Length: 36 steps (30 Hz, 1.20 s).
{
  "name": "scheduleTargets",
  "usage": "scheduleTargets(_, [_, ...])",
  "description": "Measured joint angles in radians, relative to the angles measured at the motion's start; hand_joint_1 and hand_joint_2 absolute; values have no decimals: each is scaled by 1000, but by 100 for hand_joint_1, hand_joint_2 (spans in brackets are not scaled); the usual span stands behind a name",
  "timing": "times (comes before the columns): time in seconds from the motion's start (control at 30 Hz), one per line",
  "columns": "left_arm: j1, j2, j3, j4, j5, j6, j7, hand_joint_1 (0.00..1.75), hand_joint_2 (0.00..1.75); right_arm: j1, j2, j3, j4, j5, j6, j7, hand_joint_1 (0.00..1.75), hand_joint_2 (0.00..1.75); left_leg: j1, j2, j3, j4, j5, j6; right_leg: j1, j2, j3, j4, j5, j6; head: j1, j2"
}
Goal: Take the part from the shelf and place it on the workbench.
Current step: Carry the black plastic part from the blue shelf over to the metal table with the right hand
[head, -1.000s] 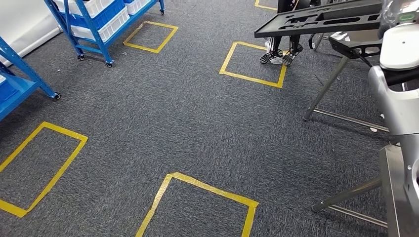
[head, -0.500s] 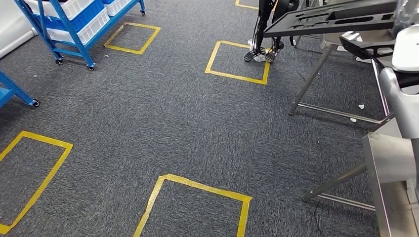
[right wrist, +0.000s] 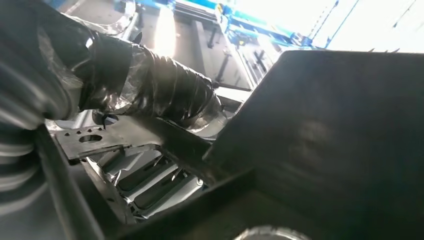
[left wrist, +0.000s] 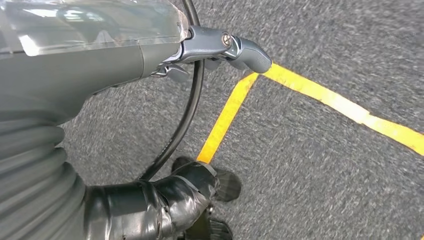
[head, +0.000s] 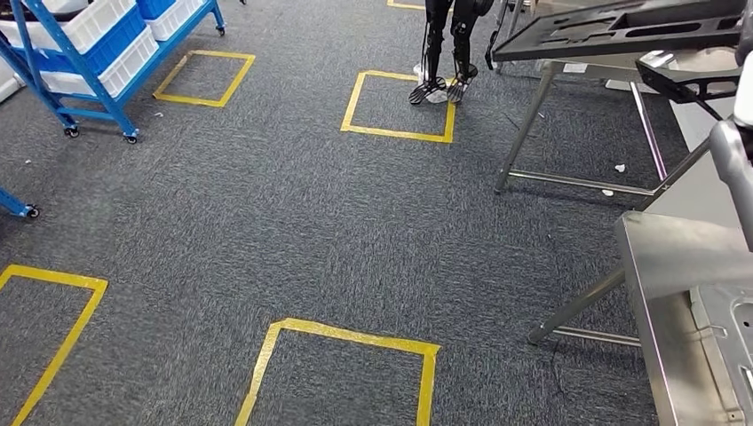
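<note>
**A:** What is shown in the head view, and what has changed?

**B:** The whole picture has swung. This is read as the robot turning, not as things being moved. The blue shelf (head: 98,53) is now seen far off at the upper left. More of the steel counter (head: 675,257) is seen at the lower right. The part (head: 622,31), a flat black panel with cut-outs, is carried high at the upper right, clear of the counter. A person's legs (head: 444,44) are seen beyond a yellow taped square (head: 398,105).

**A:** And the left wrist view?

**B:** The left hand (left wrist: 150,65) is hung over grey carpet and yellow tape. Nothing is held, and the thumb is kept well apart from the dark fingers (left wrist: 195,187).

**A:** The right wrist view?

**B:** The right hand (right wrist: 150,90) is seen with its dark fingers laid on the part's perforated edge. The part is judged to be gripped there.

**A:** What is meant for the task?

**B:** Fetching is judged done, and setting down on the counter is left.
</note>
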Motion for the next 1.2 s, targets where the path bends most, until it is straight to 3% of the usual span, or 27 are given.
scheduleTargets(0.07, [1, 0, 0, 0, 0, 0, 1, 0, 175, -1, 0, -2, -5, 0, 2, 0, 175, 175, 3, -19, -59, 131, -64, -5, 1, 11, -1, 0, 1, -7, 0, 0])
scheduleTargets(0.13, [1, 0, 0, 0, 0, 0, 1, 0, 175, 0, 0, -2, -6, 0, 3, 0, 175, 175, 3, -22, -106, 225, -88, -4, 4, 25, -2, 2, 1, -8, 0, 0])
scheduleTargets(0.17, [1, 0, 0, 0, 0, 0, 1, 0, 175, 0, 0, -2, -6, 0, 4, 0, 175, 175, 3, -23, -105, 217, -70, -1, 6, 32, -2, 3, 1, -8, 0, 0])
scheduleTargets(0.2, [1, 0, 0, 0, 0, 0, 2, 0, 175, 0, 0, -2, -6, 0, 4, 0, 175, 175, 3, -26, -85, 169, -36, 4, 7, 40, -2, 3, 1, -8, 0, 0])
scheduleTargets(0.23, [1, 0, 0, 0, 0, 0, 2, 0, 175, 0, 0, -2, -7, 0, 5, 0, 175, 175, 1, -35, -52, 95, 3, 11, 7, 47, -2, 4, 1, -8, 0, 0])
scheduleTargets(0.3, [1, 2, 0, 0, 0, 0, 2, 0, 175, -1, -1, -2, -9, 0, 5, 0, 175, 175, -2, -57, 6, -28, 49, 23, 7, 60, -4, 4, 3, -3, 0, 0])
scheduleTargets(0.4, [-2, 4, 0, 0, -1, 2, 3, 0, 175, 1, -6, -2, -12, -2, 7, -1, 175, 175, -7, -56, 25, -71, 58, 30, 1, 77, -8, -3, 12, 15, 0, 0])
scheduleTargets(0.47, [-4, 4, 0, 0, -2, 3, 4, 0, 175, 3, -14, -3, -15, -5, 8, -2, 175, 175, -4, -43, 33, -93, 71, 36, 2, 69, -13, 6, 2, 23, 1, 0])
scheduleTargets(0.5, [-4, 3, 0, 0, -2, 4, 5, 0, 175, 1, -18, -5, -17, -6, 10, -2, 175, 175, -1, -36, 37, -105, 78, 40, 3, 55, -27, 36, -20, 26, 3, 0])
scheduleTargets(0.57, [-4, 3, 0, 0, -3, 6, 6, 0, 175, -4, -25, -6, -18, -8, 18, -2, 175, 175, 1, -24, 38, -115, 84, 45, 3, 23, -77, 148, -83, 32, 6, 0])
scheduleTargets(0.63, [-2, 3, 0, 0, -3, 8, 7, 0, 175, -9, -29, -6, -19, -10, 30, -4, 175, 175, 1, -11, 36, -110, 82, 45, -2, 13, -121, 249, -118, 41, 6, 0])
scheduleTargets(0.67, [-2, 3, 0, 0, -3, 9, 7, 0, 175, -12, -31, -6, -19, -12, 35, -5, 175, 175, 1, -5, 35, -106, 79, 43, -6, 10, -121, 255, -110, 46, 6, 0])
scheduleTargets(0.7, [-2, 2, 0, 0, -3, 11, 7, 0, 175, -17, -33, -6, -20, -13, 39, -6, 175, 175, 3, 1, 34, -100, 75, 41, -9, 6, -101, 220, -84, 50, 5, 0])
scheduleTargets(0.77, [-2, 2, 0, 0, -5, 14, 6, 0, 175, -27, -39, -7, -24, -17, 43, -8, 175, 175, 4, 12, 32, -84, 63, 32, -10, -17, -29, 88, -28, 54, 6, 0])
scheduleTargets(0.83, [-3, 2, 0, 0, -8, 16, 6, 0, 175, -34, -47, -7, -30, -23, 44, -7, 175, 175, 1, 20, 30, -70, 53, 22, -4, -30, 10, 10, -9, 45, 5, 0])
scheduleTargets(0.9, [-3, 2, 0, 0, -11, 16, 5, 0, 175, -35, -55, -8, -35, -31, 43, -5, 175, 175, -2, 30, 30, -67, 50, 14, 1, -20, 8, 5, -11, 31, 5, 0])
scheduleTargets(0.97, [-4, 1, -1, 0, -13, 16, 5, 0, 175, -33, -63, -10, -41, -38, 42, -2, 175, 175, 0, 27, 25, -57, 38, 5, -4, -9, 9, 1, -7, 19, 5, 0])
scheduleTargets(1.03, [-5, 0, -1, 0, -15, 16, 5, 0, 175, -29, -68, -15, -45, -43, 40, 1, 175, 175, 3, 2, -5, 14, -9, -4, -9, 1, 10, -5, -3, 7, 4, 0])
scheduleTargets(1.1, [-4, 0, -1, 0, -18, 18, 5, 0, 175, -20, -71, -20, -47, -47, 34, 5, 175, 175, 6, -18, -67, 150, -73, -8, -7, 13, 8, -5, -2, 2, 4, 0])
scheduleTargets(1.13, [-3, 0, -2, 0, -19, 19, 6, 0, 175, -13, -74, -22, -48, -49, 31, 5, 175, 175, 7, -21, -93, 206, -89, -9, -6, 20, 8, -5, -2, 1, 4, 0])
scheduleTargets(1.17, [-3, 0, -2, 0, -22, 20, 6, 0, 175, -6, -77, -23, -50, -51, 29, 6, 175, 175, 7, -22, -105, 229, -86, -8, -6, 28, 8, -4, -2, 1, 4, 0])
scheduleTargets(1.2, [-3, 0, -2, 0, -24, 21, 7, 0, 175, -1, -80, -26, -52, -51, 27, 6, 175, 175, 7, -23, -98, 208, -63, -6, -5, 35, 8, -3, -2, 1, 4, 0])
